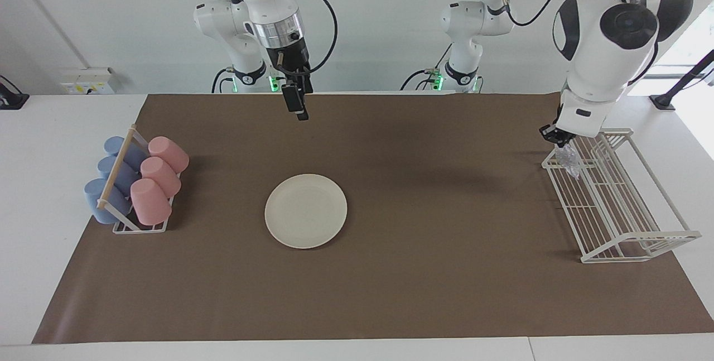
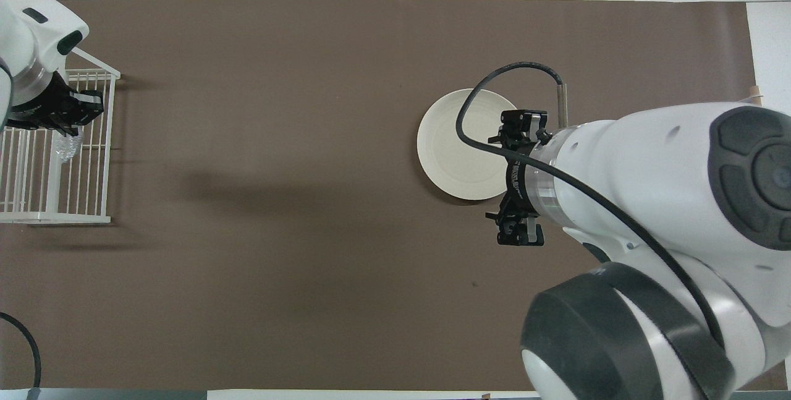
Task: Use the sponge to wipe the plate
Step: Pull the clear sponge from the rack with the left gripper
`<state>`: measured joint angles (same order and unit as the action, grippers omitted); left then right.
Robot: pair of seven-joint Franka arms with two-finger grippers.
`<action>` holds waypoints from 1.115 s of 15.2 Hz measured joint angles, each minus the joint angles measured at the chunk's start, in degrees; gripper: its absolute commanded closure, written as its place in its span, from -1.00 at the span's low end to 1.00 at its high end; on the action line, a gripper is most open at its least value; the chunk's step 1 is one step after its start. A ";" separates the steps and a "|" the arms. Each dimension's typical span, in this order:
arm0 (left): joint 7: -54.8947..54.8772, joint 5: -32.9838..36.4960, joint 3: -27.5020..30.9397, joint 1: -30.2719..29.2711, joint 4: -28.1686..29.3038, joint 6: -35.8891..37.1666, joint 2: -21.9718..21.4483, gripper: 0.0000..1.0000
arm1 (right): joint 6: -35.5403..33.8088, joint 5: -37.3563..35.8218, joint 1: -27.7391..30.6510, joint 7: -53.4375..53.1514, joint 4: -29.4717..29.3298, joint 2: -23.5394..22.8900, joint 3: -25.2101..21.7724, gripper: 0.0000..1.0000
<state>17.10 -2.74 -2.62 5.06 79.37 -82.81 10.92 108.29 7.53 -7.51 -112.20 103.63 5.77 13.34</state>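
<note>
The cream-white plate (image 1: 305,211) lies flat on the brown mat near the table's middle; in the overhead view (image 2: 454,146) the right arm covers part of it. The silvery crinkled sponge (image 1: 569,161) hangs from my left gripper (image 1: 559,139) over the end of the white wire rack (image 1: 613,199) at the left arm's end of the table. The gripper is shut on the sponge's top. The sponge also shows in the overhead view (image 2: 65,143) under the left gripper (image 2: 68,117). My right gripper (image 1: 300,109) hangs high near the plate.
A holder with several blue and pink cups (image 1: 136,182) lying on their sides stands at the right arm's end of the table. The wire rack (image 2: 55,171) sits on the mat's edge. The brown mat (image 1: 424,272) covers most of the table.
</note>
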 measured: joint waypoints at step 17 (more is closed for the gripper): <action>-21.18 -59.34 -0.41 -7.12 37.69 -8.04 -16.26 1.00 | 4.98 -0.01 -6.04 -2.87 -5.56 -9.38 0.43 -1.00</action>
<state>-4.08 -62.08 -3.03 -2.06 117.06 -90.86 -5.35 113.27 7.53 -13.55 -115.07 98.07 -3.61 13.76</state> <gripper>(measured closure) 0.969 0.000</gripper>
